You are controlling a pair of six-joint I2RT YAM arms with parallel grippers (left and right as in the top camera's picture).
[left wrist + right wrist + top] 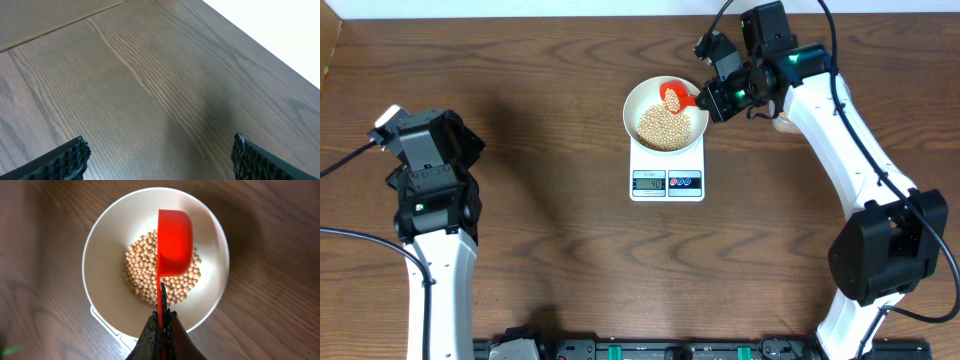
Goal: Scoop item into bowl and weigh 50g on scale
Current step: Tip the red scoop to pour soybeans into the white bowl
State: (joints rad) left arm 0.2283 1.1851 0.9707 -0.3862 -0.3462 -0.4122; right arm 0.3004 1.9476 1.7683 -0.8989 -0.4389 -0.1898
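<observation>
Small round tan-yellow beans (664,127) lie heaped in the bottom of a round plain white bowl (632,105), which stands on a small white rectangular digital kitchen scale (667,183) near the far middle of the dark wood-grain bench (540,220). The bowl covers the scale's platform and leaves free only the front strip, with a grey display (649,181) and two round buttons (684,181) beside it. The figures on the display are too small to read.

The right end effector (705,99) reaches in from the bowl's right side, its jaws pinched tight on the thin handle of a red plastic scoop (674,95). In the right wrist view the end effector (162,325) grips the handle edge-on, and the scoop's cup (174,242) hangs over the beans (150,275) inside the bowl's rim (100,240), its smooth outer side turned to the camera. The overhead view shows beans in the cup. A corner of the scale (107,325) shows under the bowl's near edge.

The left arm (425,190) stands well apart at the bench's left side. The left end effector (160,155) is spread wide and holds nothing, its two ribbed black fingers (65,160) over bare wood (150,75).
</observation>
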